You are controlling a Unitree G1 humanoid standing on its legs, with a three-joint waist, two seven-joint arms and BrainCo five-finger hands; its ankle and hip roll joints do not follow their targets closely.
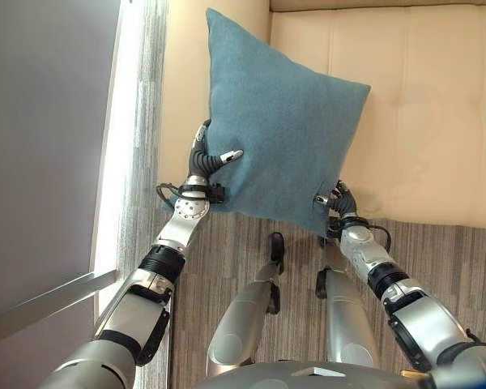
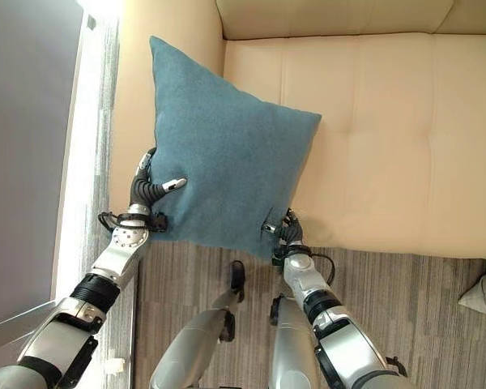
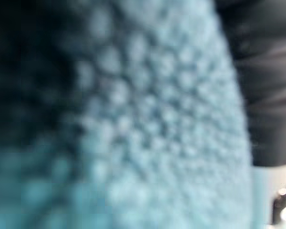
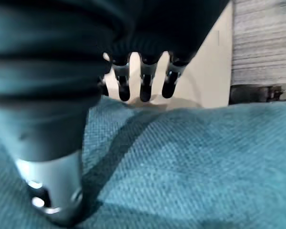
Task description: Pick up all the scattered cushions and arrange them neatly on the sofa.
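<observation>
Square teal woven-fabric cushion is held over the left end of the cream leather sofa, near the armrest. Left hand pinches its left edge, thumb on the face; right hand clamps the lower right corner. Likely light, soft, saggy: edge grips suit.

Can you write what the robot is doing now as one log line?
left hand: holding blue cushion | right hand: gripping cushion corner | cushion over sofa

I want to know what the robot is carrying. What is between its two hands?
A blue cushion, seen in both eye views. The left hand pinches its one edge and the right hand grips its lower corner, over the cream sofa.
</observation>
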